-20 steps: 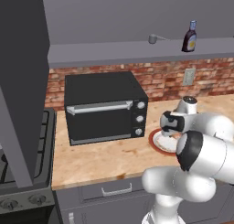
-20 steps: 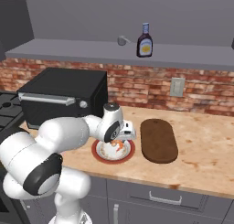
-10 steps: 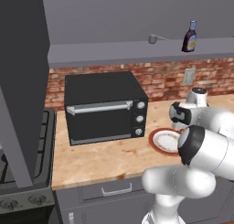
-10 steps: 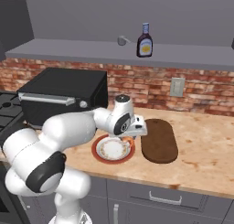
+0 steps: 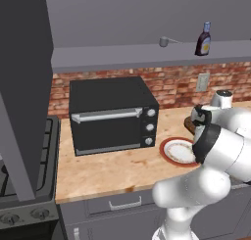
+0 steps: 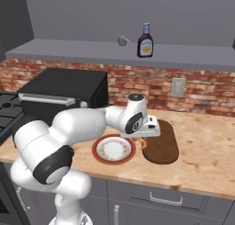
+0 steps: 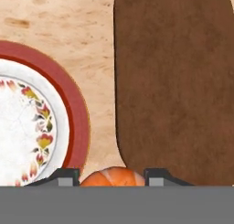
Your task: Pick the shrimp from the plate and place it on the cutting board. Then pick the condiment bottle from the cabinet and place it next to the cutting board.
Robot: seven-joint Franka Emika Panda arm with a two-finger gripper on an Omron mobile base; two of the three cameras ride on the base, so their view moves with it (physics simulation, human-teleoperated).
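Shrimp (image 7: 109,176) sits gripped between my end effector's (image 7: 109,178) two tips in the hand view, over the tabletop (image 7: 59,17) gap between plate (image 7: 77,122) and cutting board (image 7: 178,81). From the right base view, I hold it just at the board's (image 6: 163,143) left edge; the condiment bottle (image 6: 145,40) stands on the cabinet (image 6: 92,49) ledge. From the left, the plate (image 5: 177,151) lies beside the oven (image 5: 110,114).
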